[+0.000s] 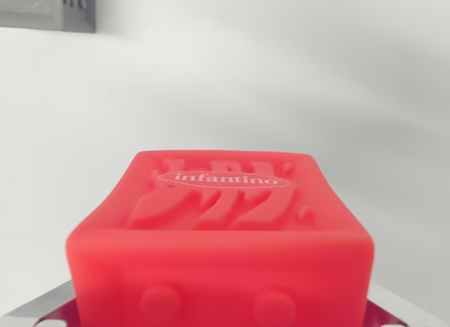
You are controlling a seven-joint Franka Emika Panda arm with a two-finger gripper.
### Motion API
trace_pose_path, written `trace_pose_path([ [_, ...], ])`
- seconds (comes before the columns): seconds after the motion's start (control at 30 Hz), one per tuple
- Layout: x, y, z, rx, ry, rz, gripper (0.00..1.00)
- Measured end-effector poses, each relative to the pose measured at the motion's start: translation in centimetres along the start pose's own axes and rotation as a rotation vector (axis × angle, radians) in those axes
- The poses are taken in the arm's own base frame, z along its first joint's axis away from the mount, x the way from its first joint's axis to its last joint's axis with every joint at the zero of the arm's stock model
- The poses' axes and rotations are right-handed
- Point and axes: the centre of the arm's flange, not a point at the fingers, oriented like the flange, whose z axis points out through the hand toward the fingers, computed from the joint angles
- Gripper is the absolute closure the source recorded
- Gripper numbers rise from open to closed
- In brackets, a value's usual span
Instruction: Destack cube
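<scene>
Wrist view: red cube (pixel 221 235) fills the lower centre, close.

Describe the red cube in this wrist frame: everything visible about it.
The red cube fills the lower centre of the wrist view. It looks like soft, matte rubber or silicone with rounded edges. Its top face carries raised wavy relief and a white oval reading "infantino"; the near face shows two round bumps. It sits upright and level. Purple and grey surfaces peek out beneath its lower corners; they are the gripper's fingertips.
</scene>
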Motion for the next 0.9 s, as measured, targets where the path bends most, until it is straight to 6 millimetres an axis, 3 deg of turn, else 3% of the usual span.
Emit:
trace_pose_path([
  [0.9,0.8,5.4,1.0,0.0,0.0,-0.031,1.0],
])
